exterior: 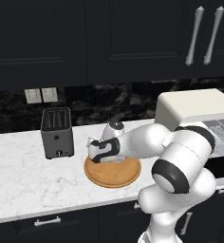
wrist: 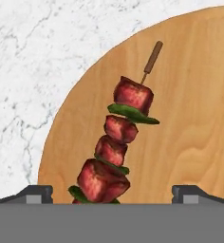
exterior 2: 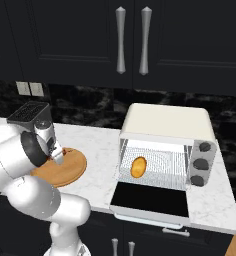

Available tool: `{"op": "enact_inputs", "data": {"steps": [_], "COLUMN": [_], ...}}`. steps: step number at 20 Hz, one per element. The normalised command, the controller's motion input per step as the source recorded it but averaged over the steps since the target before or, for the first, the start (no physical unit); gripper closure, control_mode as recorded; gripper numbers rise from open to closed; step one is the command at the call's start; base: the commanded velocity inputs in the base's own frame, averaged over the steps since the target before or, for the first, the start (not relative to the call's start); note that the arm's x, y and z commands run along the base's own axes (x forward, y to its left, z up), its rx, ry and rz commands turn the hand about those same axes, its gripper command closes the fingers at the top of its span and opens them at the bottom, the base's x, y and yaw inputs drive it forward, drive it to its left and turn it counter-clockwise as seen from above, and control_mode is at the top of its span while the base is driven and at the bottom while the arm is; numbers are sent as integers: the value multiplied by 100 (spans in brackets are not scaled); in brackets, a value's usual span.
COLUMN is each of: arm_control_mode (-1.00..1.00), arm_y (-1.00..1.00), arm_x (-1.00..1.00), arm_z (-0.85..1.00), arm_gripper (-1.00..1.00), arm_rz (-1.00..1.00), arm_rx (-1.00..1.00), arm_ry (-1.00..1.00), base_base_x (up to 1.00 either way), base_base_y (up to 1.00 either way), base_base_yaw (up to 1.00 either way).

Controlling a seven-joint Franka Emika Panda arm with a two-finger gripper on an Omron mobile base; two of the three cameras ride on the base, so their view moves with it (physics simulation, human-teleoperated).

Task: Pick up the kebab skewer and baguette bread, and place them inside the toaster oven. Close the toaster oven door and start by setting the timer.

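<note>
I read no text, label, brand, number or sign on anything before me: the toaster oven [exterior 2: 165,145] and the slot toaster [exterior: 57,133] carry no legible marks.

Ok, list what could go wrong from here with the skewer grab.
1. The kebab skewer lies flat on the wooden board, a thin stick between wide-open fingers; closing on it could squash or slip off the chunks, or press into the board.
2. The toaster oven door hangs open and flat at the counter edge, so the arm could clip it on the carry.
3. The baguette bread already sits on the rack; the skewer might knock it.
</note>
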Motion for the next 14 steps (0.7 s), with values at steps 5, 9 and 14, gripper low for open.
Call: {"op": "enact_inputs", "data": {"steps": [5,9,14], "arm_control_mode": [-100,-100,-100], "arm_y": [15,13,1], "arm_x": [21,5,0], "arm_z": [-29,-16,-25], "arm_gripper": [-100,-100,100], "arm_rz": [0,0,0], "arm_rx": [0,0,0], "arm_ry": [0,0,0], "base_base_x": [0,0,0], "base_base_y": [0,0,0], "base_base_yaw": [0,0,0]}}
